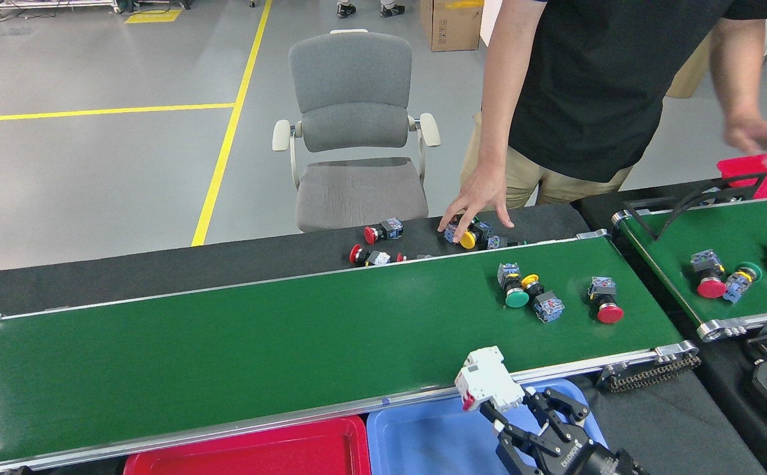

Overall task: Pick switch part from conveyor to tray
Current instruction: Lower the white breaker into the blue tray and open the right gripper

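The switch part is a white block with a small red tab, tilted, above the near rail of the long green conveyor and the blue tray, being let go by the right tool.

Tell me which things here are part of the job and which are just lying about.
Job: white switch part at right gripper; conveyor; blue tray.
Lying about: chair; cardboard box; red tray; person's hand.

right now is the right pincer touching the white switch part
Touching. The head view shows the right pincer opening at the white switch part's lower end, letting it go above the blue tray.
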You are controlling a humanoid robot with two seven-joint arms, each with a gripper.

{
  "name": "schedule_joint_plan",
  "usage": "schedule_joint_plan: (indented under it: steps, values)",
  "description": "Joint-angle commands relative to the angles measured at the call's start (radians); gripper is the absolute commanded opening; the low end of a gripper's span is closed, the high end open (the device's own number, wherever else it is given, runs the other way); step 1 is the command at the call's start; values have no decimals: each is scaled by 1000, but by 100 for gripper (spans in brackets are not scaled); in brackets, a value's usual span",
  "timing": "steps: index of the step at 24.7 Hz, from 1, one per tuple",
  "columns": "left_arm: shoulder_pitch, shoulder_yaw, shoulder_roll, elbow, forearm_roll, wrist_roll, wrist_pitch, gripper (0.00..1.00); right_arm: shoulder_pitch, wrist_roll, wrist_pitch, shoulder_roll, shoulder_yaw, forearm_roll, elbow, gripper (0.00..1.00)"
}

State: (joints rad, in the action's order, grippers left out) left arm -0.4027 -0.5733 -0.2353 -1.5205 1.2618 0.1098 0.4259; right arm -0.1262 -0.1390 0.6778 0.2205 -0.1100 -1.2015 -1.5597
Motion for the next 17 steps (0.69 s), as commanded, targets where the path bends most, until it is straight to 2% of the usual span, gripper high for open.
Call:
schedule_joint_plan:
  steps: [1, 3, 4, 7, 9, 10, 11, 14, 17]
  values:
    - [1, -8, -12, -9, -1, 8, 2, 100, -4, -11, 45, 3, 23, 5, -13, 100]
    - [1, -7, -12, -9, -1, 8, 2, 100, -3, -5, 12, -7, 46, 3, -10, 100]
    - [2, -7, -12, -12, -1, 8, 1, 100, -1, -2, -52, -32, 55, 3, -11, 100]
    - [2, -8, -12, -12, -1, 8, 2, 100, 7, 13, -351, -138, 50, -29, -19, 99]
    - [2, -5, -13, -12, -1, 8, 4, 100, 11, 25, -544, -191, 38, -95, -17, 99]
    - [2, 1, -13, -13, -1, 8, 4, 100, 11, 27, -598, -207, 29, -122, -19, 99]
    - [1, 4, -13, -15, -1, 8, 4, 100, 11, 27, -633, -213, 18, -141, -19, 99]
    - [1, 4, -13, -18, -1, 8, 4, 100, 17, 48, -644, -217, 6, -144, -20, 99]
    - [4, 4, -13, -17, -1, 8, 4, 100, 68, 91, -647, -216, -2, -148, -17, 99]
